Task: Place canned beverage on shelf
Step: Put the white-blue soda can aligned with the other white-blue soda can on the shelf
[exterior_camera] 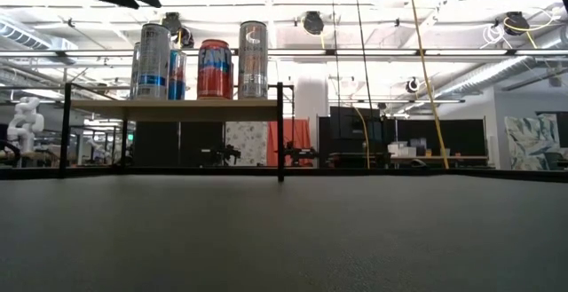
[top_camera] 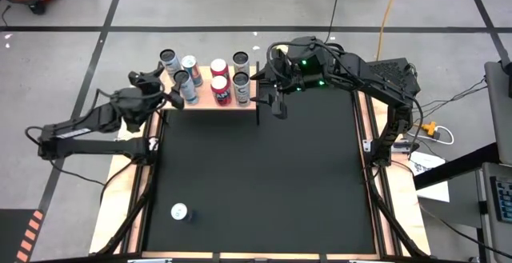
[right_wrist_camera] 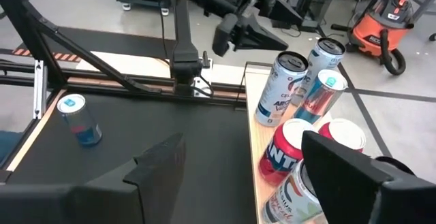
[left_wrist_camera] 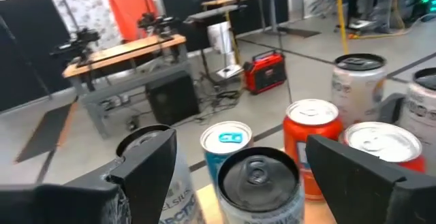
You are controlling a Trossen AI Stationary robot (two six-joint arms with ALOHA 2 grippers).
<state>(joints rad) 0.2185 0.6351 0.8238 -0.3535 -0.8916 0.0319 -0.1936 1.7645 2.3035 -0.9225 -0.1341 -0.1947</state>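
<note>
Black mat surface (top_camera: pixel 264 175) with the shelf (top_camera: pixel 214 103) at the back edge, seven cans up there already. Left hand (top_camera: pixel 170 95) hangs released above a shelf can (top_camera: pixel 189 88), one can (top_camera: pixel 179 212) sits alone up front, and the right hand (top_camera: pixel 268 95) waits released beside the shelf. I'd lift the left one straight up to avoid clipping neighbours, then fetch that loner.

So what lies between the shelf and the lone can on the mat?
Only bare black mat separates shelf from lone can, per the high view.

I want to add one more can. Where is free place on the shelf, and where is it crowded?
The shelf is bare along its front edge and at the right end near the right gripper. Its left and back, beside the left gripper, are crowded with seven cans.
</note>
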